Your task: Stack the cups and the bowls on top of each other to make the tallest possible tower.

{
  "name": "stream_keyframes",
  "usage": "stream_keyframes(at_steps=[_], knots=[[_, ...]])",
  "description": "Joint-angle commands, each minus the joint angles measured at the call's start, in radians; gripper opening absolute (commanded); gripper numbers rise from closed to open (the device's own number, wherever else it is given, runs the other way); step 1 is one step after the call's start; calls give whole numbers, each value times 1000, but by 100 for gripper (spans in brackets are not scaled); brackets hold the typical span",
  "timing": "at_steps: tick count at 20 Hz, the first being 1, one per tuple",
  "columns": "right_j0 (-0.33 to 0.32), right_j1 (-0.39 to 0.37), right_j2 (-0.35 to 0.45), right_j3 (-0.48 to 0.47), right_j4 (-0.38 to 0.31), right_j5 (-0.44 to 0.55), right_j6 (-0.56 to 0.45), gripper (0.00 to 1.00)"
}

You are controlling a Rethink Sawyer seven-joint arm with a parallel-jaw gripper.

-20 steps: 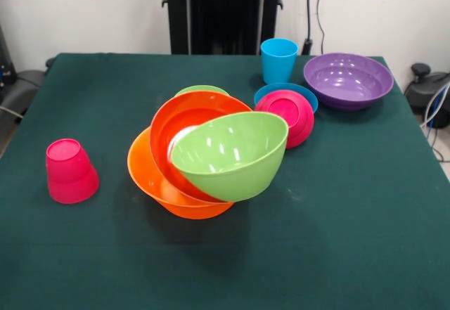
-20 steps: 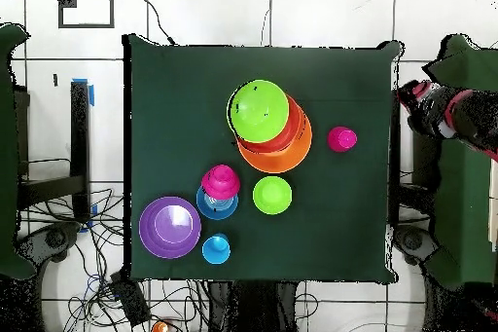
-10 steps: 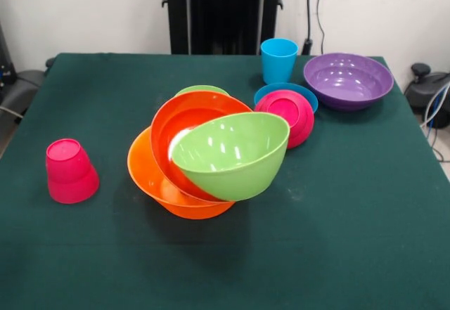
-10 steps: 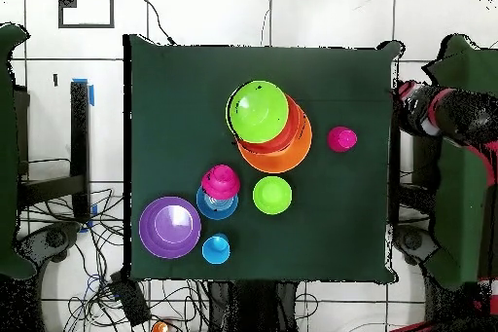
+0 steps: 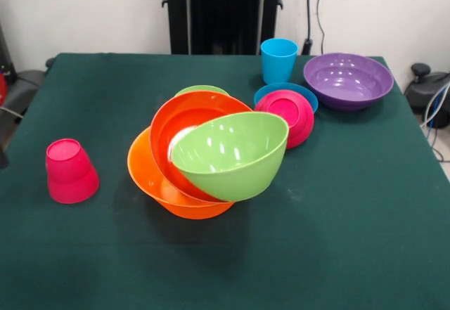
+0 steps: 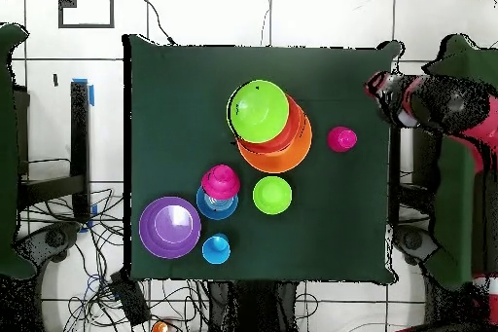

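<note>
Seemingly arm point(image 6: 443, 104) at table point(image 6: 156, 85) edge, touching nothing; grip state unclear

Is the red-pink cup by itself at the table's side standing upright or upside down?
Upside down: the red-pink cup rests on its wide rim, its narrow closed base facing up.

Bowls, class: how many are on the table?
7: orange, red-orange and large green nested mid-table; small green behind them; pink on blue; purple at the far corner.

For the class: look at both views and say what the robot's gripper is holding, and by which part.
Nothing is held. The red and black arm is beside the green table's edge, clear of every plastic cup and bowl; its gripper state cannot be told.
</note>
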Motion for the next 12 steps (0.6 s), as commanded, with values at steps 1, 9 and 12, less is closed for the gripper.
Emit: stream_keyframes(at_steps=[1, 9, 12], knots=[[133, -92, -80, 109, 13, -11, 147, 100], [167, -151, -123, 160, 84, 0, 172, 100], [167, -188, -132, 218, 113, -14, 174, 100]])
